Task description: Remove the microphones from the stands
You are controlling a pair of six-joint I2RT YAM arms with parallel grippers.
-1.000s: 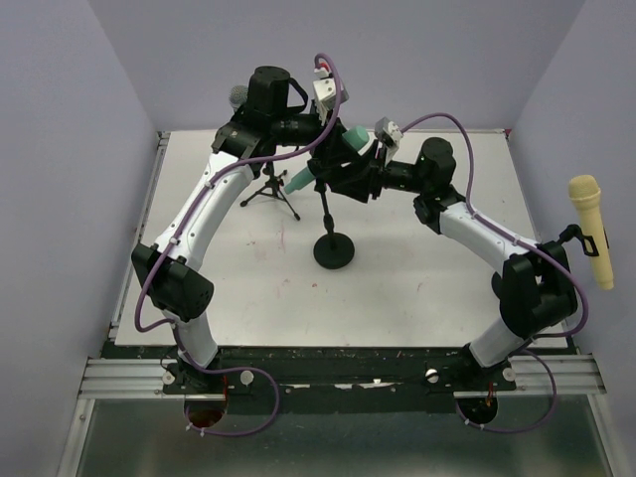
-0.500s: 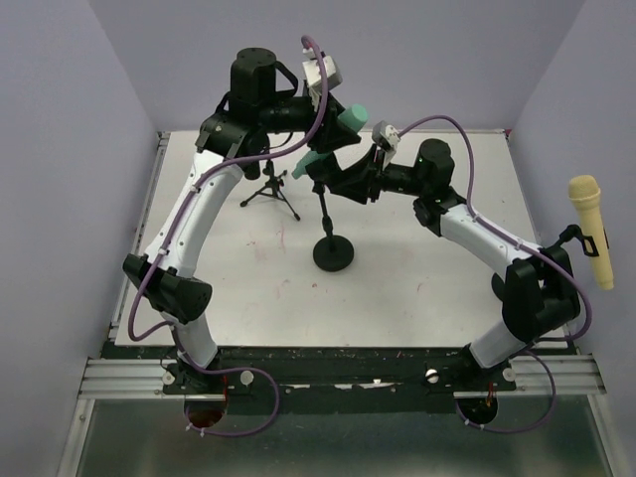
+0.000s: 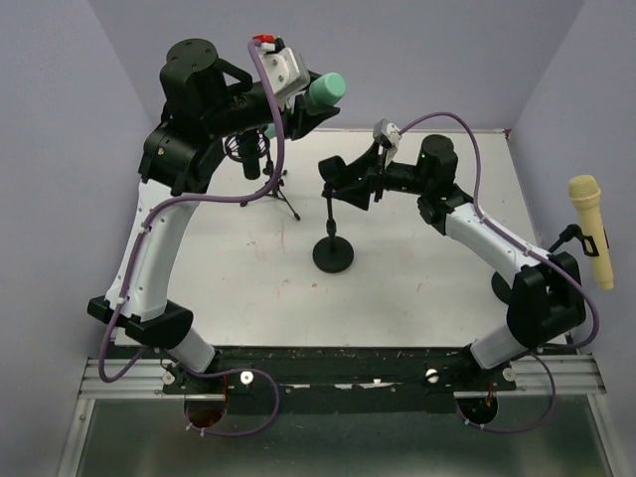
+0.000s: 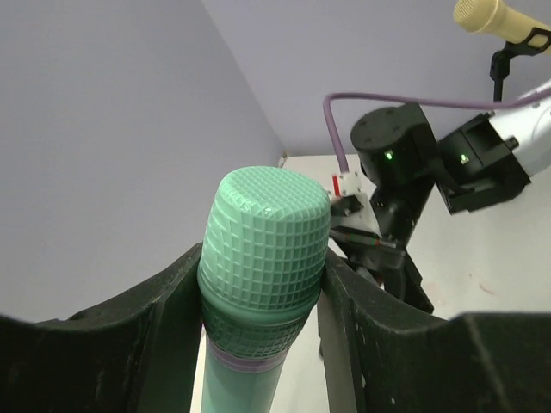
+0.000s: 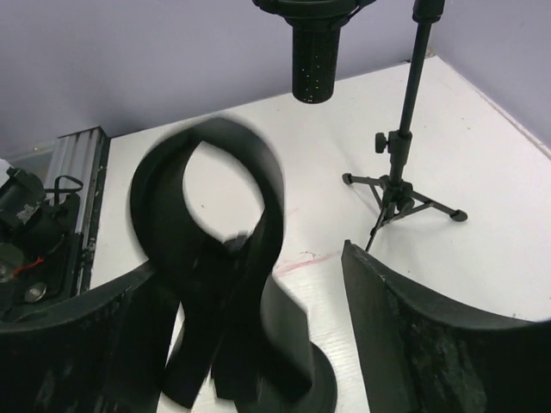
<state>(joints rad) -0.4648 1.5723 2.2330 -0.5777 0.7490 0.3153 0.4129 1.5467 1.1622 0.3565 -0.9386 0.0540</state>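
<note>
Microphone is off the stand — my left gripper clamps it aloft, my right gripper open around the empty clip — I'd say only set-down remains.

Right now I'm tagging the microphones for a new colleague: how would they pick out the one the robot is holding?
Look above the middle of the white table, where the left arm is raised. Its gripper clamps the mint-green microphone with a gridded head; its neighbours are a yellow microphone and a black microphone, both on stands.
</note>
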